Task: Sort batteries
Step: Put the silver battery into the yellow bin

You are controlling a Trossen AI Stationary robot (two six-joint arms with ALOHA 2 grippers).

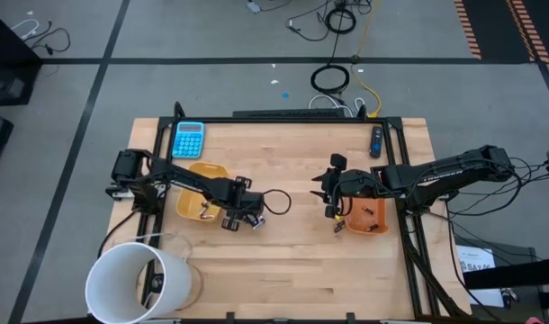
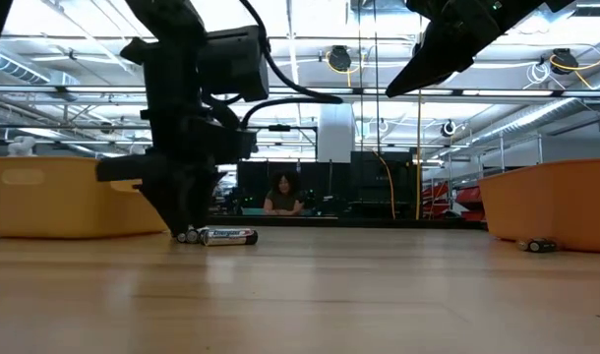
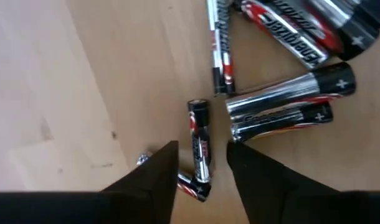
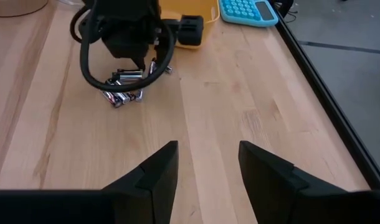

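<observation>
A pile of batteries (image 3: pixel 283 106) lies on the wooden table: larger silvery ones and smaller dark ones. My left gripper (image 3: pixel 202 149) is down at the pile (image 1: pixel 241 219), open. Its fingers stand on either side of one small dark battery (image 3: pixel 199 134) without touching it. A second small battery (image 3: pixel 191 186) lies crosswise by the fingertips. In the low view the gripper (image 2: pixel 187 221) reaches the tabletop beside a silvery battery (image 2: pixel 228 236). My right gripper (image 4: pixel 209 152) is open and holds nothing. It hangs above the table just left of the right orange tray (image 1: pixel 369 219).
A yellow-orange tray (image 1: pixel 202 175) sits just left of the pile, with a blue calculator (image 1: pixel 188 139) beyond it. A white bucket (image 1: pixel 135 281) stands at the near left corner. A dark remote-like object (image 1: pixel 376 140) lies near the far edge. A stray battery (image 2: pixel 538 245) rests beside the right tray.
</observation>
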